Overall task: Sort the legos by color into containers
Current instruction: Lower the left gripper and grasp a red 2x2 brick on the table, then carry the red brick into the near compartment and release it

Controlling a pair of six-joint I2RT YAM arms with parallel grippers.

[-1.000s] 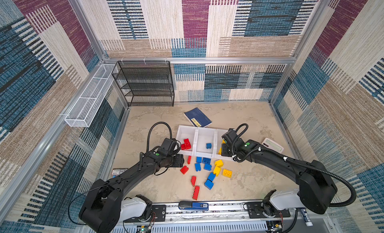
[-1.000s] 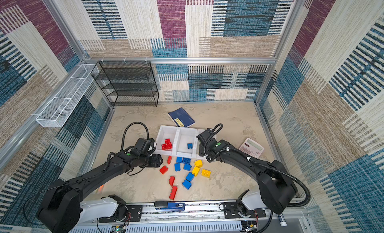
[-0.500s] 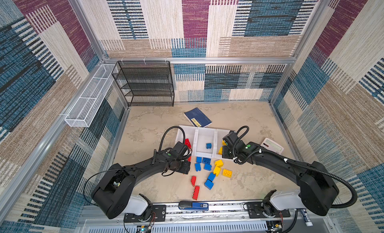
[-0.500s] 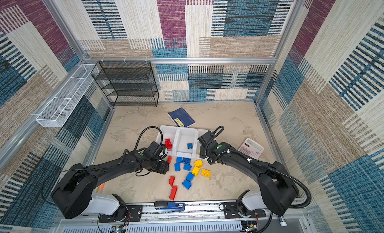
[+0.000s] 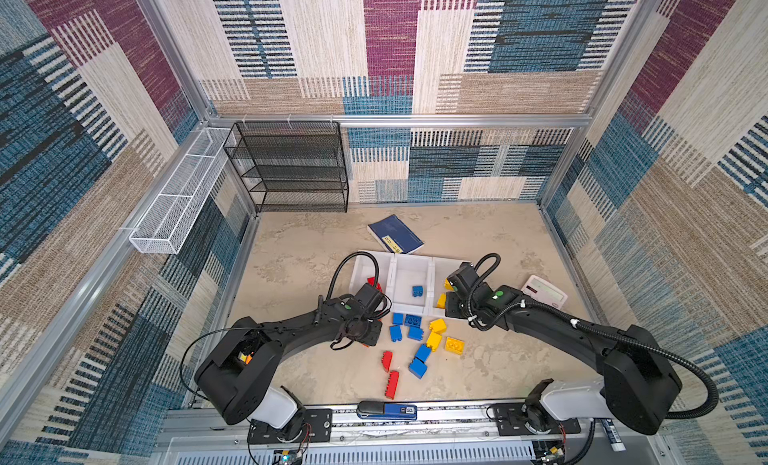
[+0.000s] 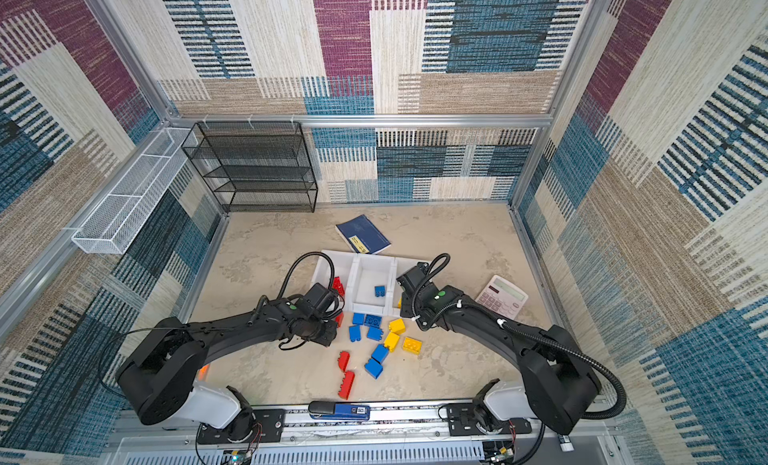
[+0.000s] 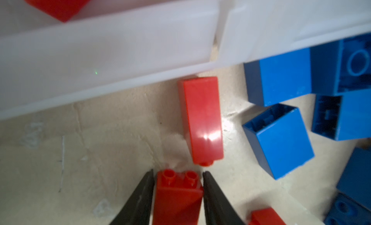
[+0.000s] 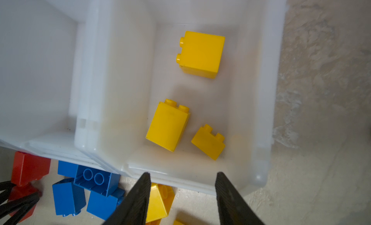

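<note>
Beige marbled tabletop (image 5: pixel 311 255) holds the containers (image 5: pixel 411 258) at centre, loose legos (image 5: pixel 417 333) just near of them. Left gripper (image 7: pixel 177 176) pinches a red brick (image 7: pixel 176 199), cut off by the wrist view's edge. The right gripper (image 8: pixel 182 177) gapes empty over the near rim of the right bin (image 8: pixel 259 176), whose yellow bricks (image 8: pixel 168 126) are half hidden in both top views.

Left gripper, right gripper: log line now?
left gripper: shut on red brick | right gripper: open, empty, over rim of bin with yellow bricks
</note>
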